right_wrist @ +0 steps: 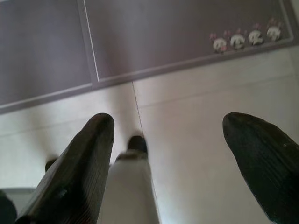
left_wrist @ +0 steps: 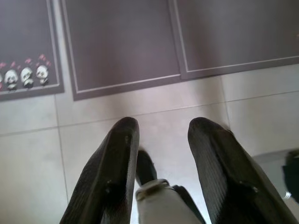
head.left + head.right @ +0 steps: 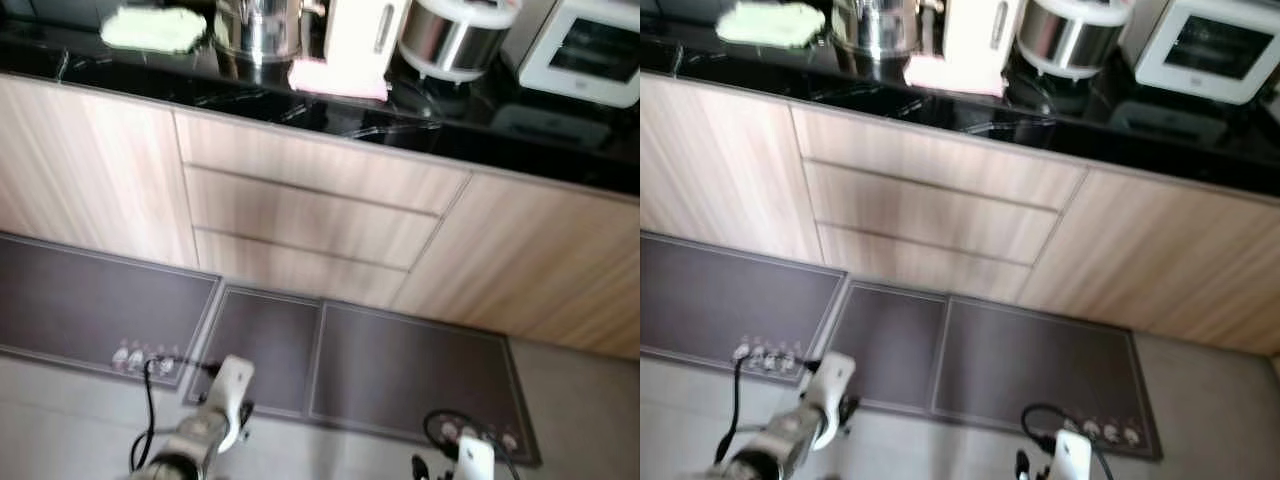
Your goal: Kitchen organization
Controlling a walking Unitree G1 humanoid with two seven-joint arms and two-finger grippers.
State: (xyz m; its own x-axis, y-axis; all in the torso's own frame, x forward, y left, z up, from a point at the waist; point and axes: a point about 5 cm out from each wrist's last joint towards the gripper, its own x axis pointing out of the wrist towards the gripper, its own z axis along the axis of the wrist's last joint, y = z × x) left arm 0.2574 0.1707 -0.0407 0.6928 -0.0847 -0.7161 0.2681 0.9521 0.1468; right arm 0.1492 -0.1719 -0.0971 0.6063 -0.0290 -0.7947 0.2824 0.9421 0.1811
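Worktop (image 3: 560,150) — black, glossy, running across the top of your head views. On it, from your left: a pale green cloth (image 3: 152,28), a steel pot (image 3: 258,27), a white upright appliance (image 3: 362,40) with a pink cloth (image 3: 336,80) at its foot, a silver rice cooker (image 3: 455,37), a white oven (image 3: 588,50).

Below it you have wood-grain cabinets, with three drawers (image 3: 310,225) stacked in the middle.

Floor — pale tiles (image 2: 28,172) with dark grey mats (image 3: 405,370) along the cabinet base; small cartoon figures (image 2: 25,75) printed at the mat corners.

Left end effector (image 2: 161,140) — hanging high over the tiles, fingers parted narrowly, nothing between them.

Right end effector (image 1: 170,140) — likewise high over the tiles, fingers spread wide, holding nothing.
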